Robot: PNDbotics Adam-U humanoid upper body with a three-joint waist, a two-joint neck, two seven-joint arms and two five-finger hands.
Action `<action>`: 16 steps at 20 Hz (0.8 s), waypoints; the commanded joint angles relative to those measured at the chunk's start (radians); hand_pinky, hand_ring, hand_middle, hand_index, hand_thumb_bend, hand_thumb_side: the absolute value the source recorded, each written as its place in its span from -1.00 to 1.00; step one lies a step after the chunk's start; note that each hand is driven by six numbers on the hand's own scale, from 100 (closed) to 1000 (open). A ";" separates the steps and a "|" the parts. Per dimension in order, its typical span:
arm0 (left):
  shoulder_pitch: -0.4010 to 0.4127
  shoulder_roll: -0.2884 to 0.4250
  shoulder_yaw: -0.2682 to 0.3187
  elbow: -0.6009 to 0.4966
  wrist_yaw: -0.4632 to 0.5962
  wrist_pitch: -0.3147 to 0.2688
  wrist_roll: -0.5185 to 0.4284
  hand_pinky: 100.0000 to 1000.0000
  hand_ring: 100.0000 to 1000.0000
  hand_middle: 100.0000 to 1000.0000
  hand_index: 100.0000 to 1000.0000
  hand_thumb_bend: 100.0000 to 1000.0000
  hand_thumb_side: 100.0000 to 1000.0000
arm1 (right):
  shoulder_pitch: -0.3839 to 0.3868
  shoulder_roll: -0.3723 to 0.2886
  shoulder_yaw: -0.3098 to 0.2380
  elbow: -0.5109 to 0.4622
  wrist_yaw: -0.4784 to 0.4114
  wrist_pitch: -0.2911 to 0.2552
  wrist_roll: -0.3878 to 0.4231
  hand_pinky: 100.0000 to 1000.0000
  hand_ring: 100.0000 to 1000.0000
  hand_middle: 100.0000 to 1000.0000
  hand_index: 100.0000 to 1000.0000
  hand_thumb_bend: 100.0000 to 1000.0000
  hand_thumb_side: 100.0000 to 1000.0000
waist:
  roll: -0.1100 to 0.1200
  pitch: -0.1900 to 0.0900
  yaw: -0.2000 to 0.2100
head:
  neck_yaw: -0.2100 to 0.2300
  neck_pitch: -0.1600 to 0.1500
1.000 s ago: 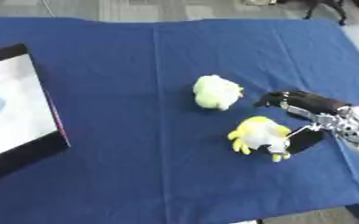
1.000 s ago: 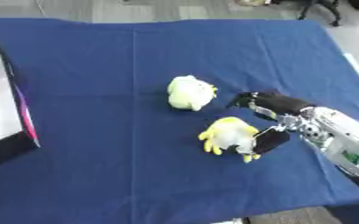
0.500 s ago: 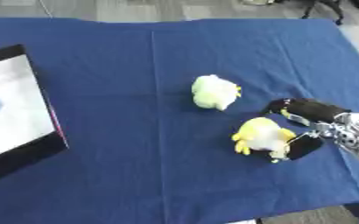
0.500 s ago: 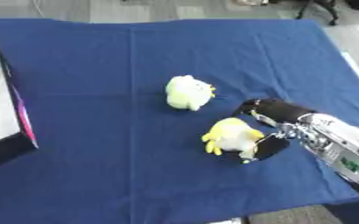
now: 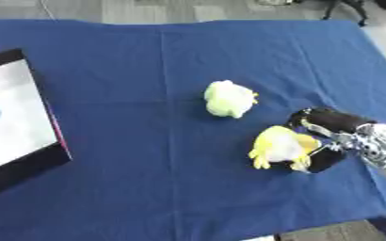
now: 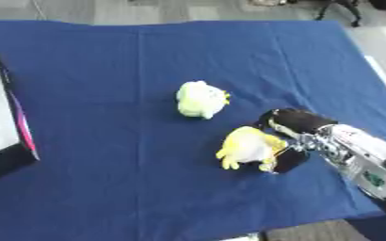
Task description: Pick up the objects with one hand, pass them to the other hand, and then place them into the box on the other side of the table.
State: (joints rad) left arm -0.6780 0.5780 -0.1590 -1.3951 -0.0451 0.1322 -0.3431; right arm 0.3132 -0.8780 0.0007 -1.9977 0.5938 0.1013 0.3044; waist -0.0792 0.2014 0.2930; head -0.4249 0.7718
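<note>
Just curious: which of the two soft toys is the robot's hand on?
The yellow toy, nearer the table's front; the right hand curls round it. The paler green toy lies untouched.

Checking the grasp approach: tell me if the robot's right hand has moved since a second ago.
Yes. The right hand has moved toward the table's front and closed around the yellow plush toy, judged against the unmoved pale green plush toy.

We see our right hand (image 5: pixel 324 141) reaching in from the right over the blue counter (image 5: pixel 147 179), its dark fingers curled around the right side of a yellow plush toy (image 5: pixel 280 147). A paler yellow-green plush toy (image 5: pixel 229 98) lies apart from it, up and to the left. A black-rimmed box (image 5: pixel 23 164) with a white inside sits at the left edge.
</note>
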 commanded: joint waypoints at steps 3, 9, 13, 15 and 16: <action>-0.013 0.013 0.001 -0.009 -0.004 -0.004 -0.008 1.00 0.55 0.30 0.26 -1.00 0.07 | -0.003 -0.013 -0.003 -0.002 -0.100 0.036 -0.031 0.49 0.30 -0.04 0.16 -0.26 -0.83 | 0.008 -0.010 0.000 | -0.007 -0.002; -0.010 0.015 0.001 -0.007 -0.007 -0.006 -0.012 1.00 0.55 0.30 0.26 -1.00 0.06 | -0.006 -0.016 -0.016 -0.002 -0.225 0.074 -0.086 0.44 0.20 -0.13 0.13 -0.36 -0.82 | 0.008 -0.013 0.000 | -0.010 -0.002; -0.011 0.015 -0.001 -0.009 -0.007 -0.008 -0.014 1.00 0.60 0.30 0.26 -1.00 0.06 | -0.015 -0.020 -0.029 -0.002 -0.264 0.062 -0.097 0.43 0.19 -0.12 0.13 -0.41 -0.85 | 0.008 -0.014 -0.001 | -0.009 -0.002; -0.011 0.015 -0.002 -0.010 -0.007 -0.008 -0.014 1.00 0.60 0.30 0.26 -1.00 0.05 | -0.018 -0.024 -0.036 -0.002 -0.284 0.055 -0.097 0.42 0.19 -0.11 0.14 -0.42 -0.86 | 0.009 -0.015 -0.001 | -0.008 -0.002; -0.011 0.016 -0.002 -0.010 -0.006 -0.008 -0.014 1.00 0.60 0.30 0.26 -1.00 0.05 | -0.019 -0.025 -0.039 -0.002 -0.293 0.053 -0.096 0.42 0.19 -0.11 0.13 -0.42 -0.86 | 0.009 -0.015 -0.001 | -0.008 -0.002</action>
State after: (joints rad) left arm -0.6767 0.5708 -0.1642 -1.3949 -0.0493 0.1269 -0.3550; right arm 0.2986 -0.8748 -0.0192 -1.9963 0.3155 0.1586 0.2112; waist -0.0792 0.2014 0.2929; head -0.4335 0.7718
